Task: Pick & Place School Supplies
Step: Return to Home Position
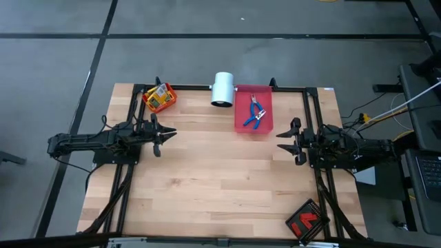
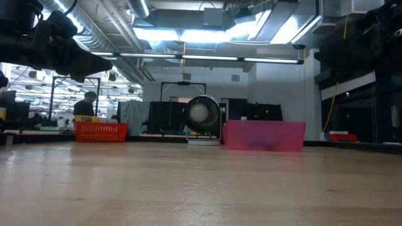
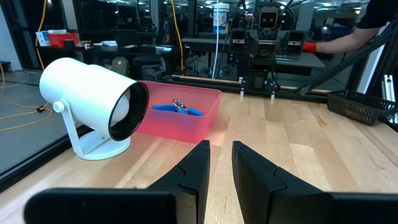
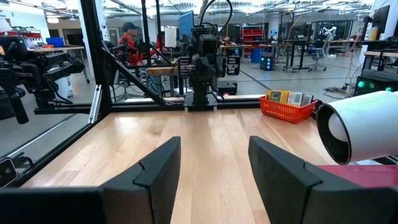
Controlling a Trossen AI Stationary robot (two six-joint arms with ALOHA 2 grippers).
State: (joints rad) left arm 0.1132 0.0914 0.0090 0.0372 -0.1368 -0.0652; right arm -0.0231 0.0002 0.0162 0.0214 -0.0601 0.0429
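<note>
Plainly, both arms are held well above the sides of the bench (image 1: 220,186), each pointing inward at the other. The left claw (image 1: 165,134) hangs over the bench's left side, near the red basket (image 1: 149,105). Its own wrist view shows the two fingers (image 3: 196,165) a narrow gap apart with nothing between them. The right claw (image 1: 284,140) sits opposite, over the right side, fingers about half open and empty.

The yellow-orange boxes (image 1: 160,95) stand packed in the red basket at the far left corner. From above they show as separate pieces, and the right wrist view shows them as a short row (their green print cannot be read). The blue-handled tools (image 1: 255,114) lie in the pink bin (image 1: 242,125) at the far edge, just beside the white cylinder (image 1: 222,89), which lies on its side on a stand. The two tools overlap, so where one ends and the other begins is hard to tell. From the low view they are only a dark smudge behind the bin's wall. The red blocks (image 1: 304,222) sit in the black tray (image 1: 313,207) near the front right corner, well apart from the rest; they merge together and cannot be counted. In the low view both arms are cut off at the top corners, and a person (image 2: 85,107) shows far behind the bench.
</note>
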